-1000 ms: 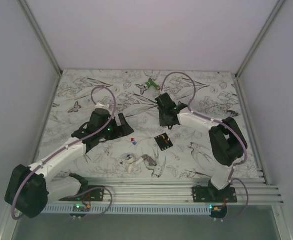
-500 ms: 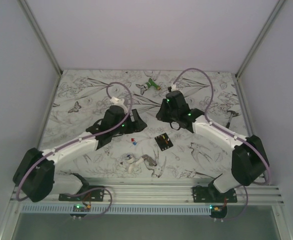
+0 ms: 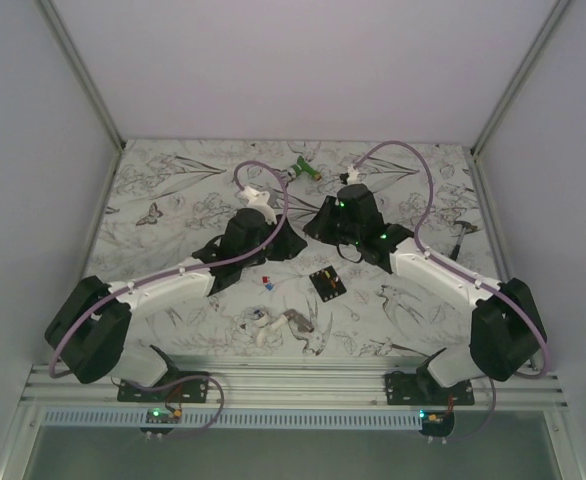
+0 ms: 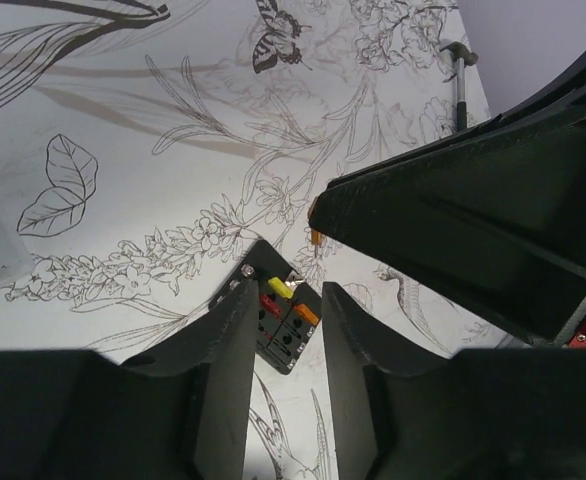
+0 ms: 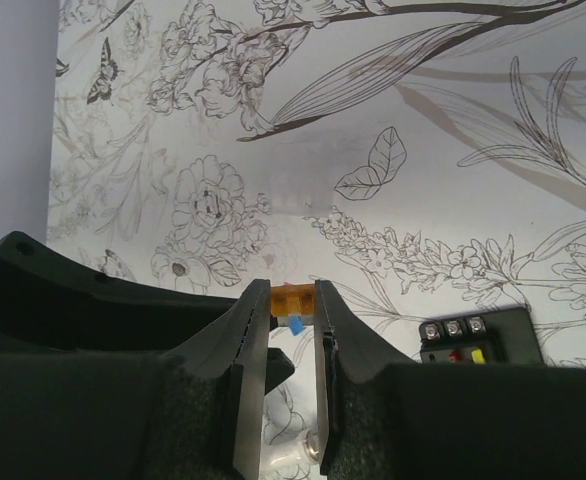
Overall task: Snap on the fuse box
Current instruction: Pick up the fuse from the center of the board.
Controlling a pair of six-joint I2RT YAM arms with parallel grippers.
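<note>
So the fuse box [image 3: 327, 284] sits well off the desk [image 3: 173, 180] edges, with room all round. The left tool [image 4: 286, 300] is part-spread and empty, while the right tool [image 5: 291, 300] is pinching an orange fuse [image 5: 284, 296]. Can't make out the fingertips from above.

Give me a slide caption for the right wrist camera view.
Right claw pinching an orange fuse, fuse box on the floral table at lower right.

White-and-black arms [image 3: 173, 285], looping lilac cables [image 3: 388, 144] (small green lights [image 3: 342, 203])
</note>
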